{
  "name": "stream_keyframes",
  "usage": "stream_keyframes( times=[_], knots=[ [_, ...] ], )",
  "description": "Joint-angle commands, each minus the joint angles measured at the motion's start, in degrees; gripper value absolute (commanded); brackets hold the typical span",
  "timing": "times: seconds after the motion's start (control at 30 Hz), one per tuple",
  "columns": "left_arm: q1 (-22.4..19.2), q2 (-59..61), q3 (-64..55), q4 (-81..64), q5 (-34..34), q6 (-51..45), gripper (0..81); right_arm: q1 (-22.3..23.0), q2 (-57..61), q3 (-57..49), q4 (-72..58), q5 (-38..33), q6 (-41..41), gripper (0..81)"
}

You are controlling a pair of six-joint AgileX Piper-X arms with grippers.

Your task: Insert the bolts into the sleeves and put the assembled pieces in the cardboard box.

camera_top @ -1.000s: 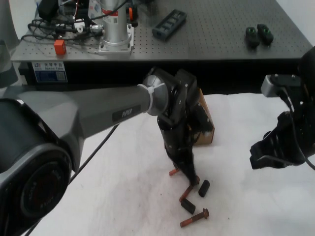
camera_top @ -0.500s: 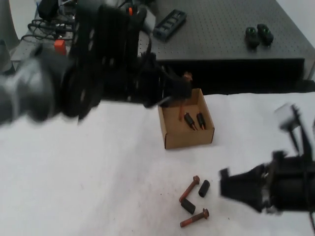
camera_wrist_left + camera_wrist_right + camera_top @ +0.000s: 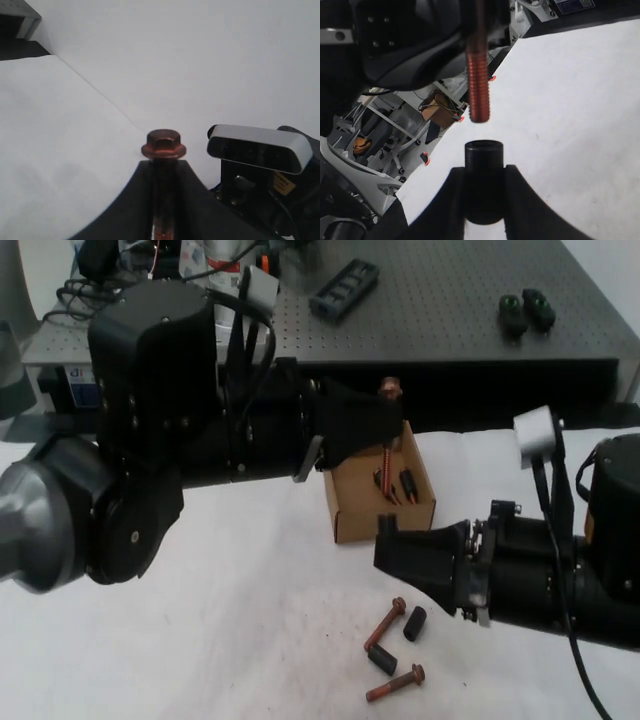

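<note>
My left gripper (image 3: 372,432) (image 3: 163,170) is shut on a copper bolt (image 3: 388,425) (image 3: 163,146) and holds it upright over the cardboard box (image 3: 380,522), head up. My right gripper (image 3: 392,540) (image 3: 483,175) is shut on a black sleeve (image 3: 483,165), whose open mouth sits just under the bolt's threaded tip (image 3: 479,95), a small gap apart. Two assembled pieces (image 3: 396,485) lie inside the box. On the white cloth in front lie two loose bolts (image 3: 385,623) (image 3: 395,683) and two loose sleeves (image 3: 415,623) (image 3: 381,658).
A dark perforated bench (image 3: 450,300) stands behind the cloth, carrying cables, a black tray (image 3: 343,288) and two dark knobs (image 3: 525,312). The left arm's bulky body (image 3: 150,470) covers the left of the cloth. The right arm (image 3: 560,570) lies across the right front.
The left gripper has risen from the loose parts on the cloth with a bolt and now holds it over the box. The right arm has swung in from the right edge towards it.
</note>
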Motion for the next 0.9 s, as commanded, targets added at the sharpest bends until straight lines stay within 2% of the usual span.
stream_keyframes(
  times=[0.0,0.27,0.47,0.67,0.73,0.77,0.87],
  knots=[
    [0.0,-0.7,-0.3,-1.1,1.3,-1.0,0.7,0.2,0.2,-0.5,-1.6,0.4,0.3,3.5],
    [0.0,-0.7,-0.3,-1.1,3.1,-1.0,0.7,0.2,0.2,-0.5,-5.4,2.0,0.3,3.5],
    [0.0,-0.7,-0.3,-1.1,3.1,-1.0,0.7,0.2,0.2,-0.5,-7.3,-0.3,0.3,3.5],
    [0.0,-0.7,-0.3,-1.1,5.9,-1.0,0.1,0.2,0.2,-0.5,-9.9,4.2,0.3,3.5],
    [0.0,-0.7,-0.3,-1.1,7.0,-0.9,6.5,0.2,0.2,-0.5,-11.2,6.6,0.3,3.5],
    [0.0,-0.7,-0.3,-1.1,6.9,-0.9,13.6,0.2,0.2,-0.5,-11.8,8.2,0.3,3.5],
    [0.0,-0.7,-0.3,-1.1,5.3,-0.8,45.3,-1.2,0.4,-0.5,-12.6,11.6,-1.2,3.5]
  ],
)
